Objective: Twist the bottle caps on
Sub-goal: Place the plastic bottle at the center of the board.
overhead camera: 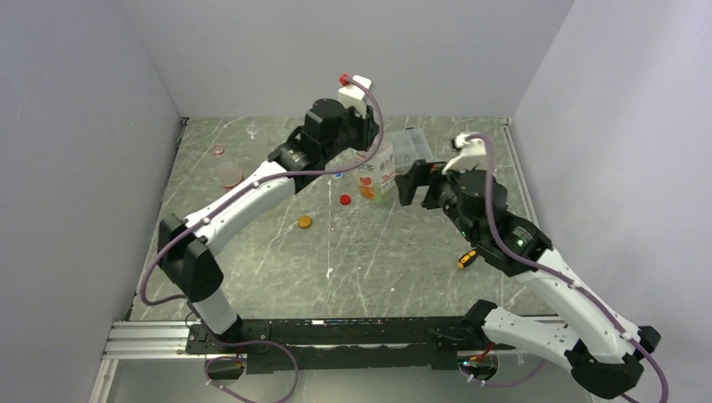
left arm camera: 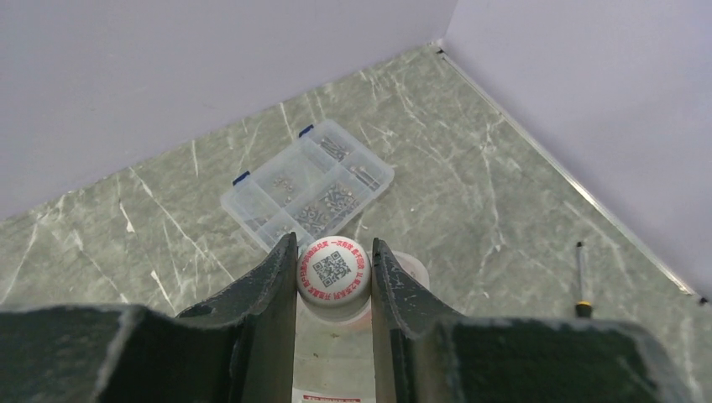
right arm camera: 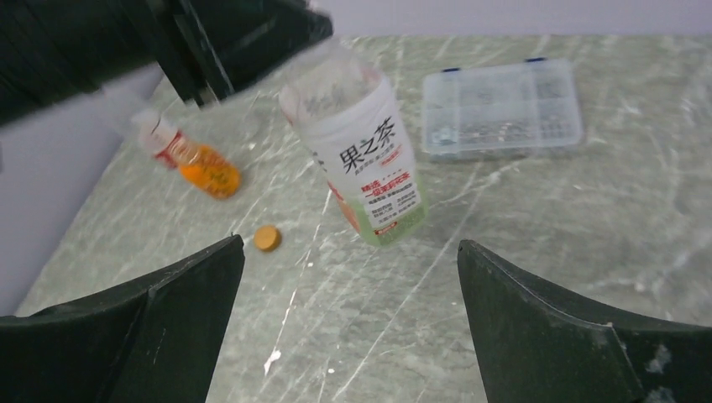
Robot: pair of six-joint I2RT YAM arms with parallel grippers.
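left wrist view has the detail no other view gives: the left gripper [left arm camera: 333, 252] is pinched narrow on the whitish cap [left arm camera: 333, 270], qr print up, right over the mouth of the white-labelled bottle [right arm camera: 369, 159]. right wrist view shows that bottle leaning in frame (label readable). the right gripper [right arm camera: 351, 245] is spread wide, with the bottle ahead of its fingers and not touching them. from above, the red cap [overhead camera: 345, 200] lies just beside the bottle, the orange cap [overhead camera: 304, 222] farther off on the same side, and the compartment box [overhead camera: 411, 147] sits behind it.
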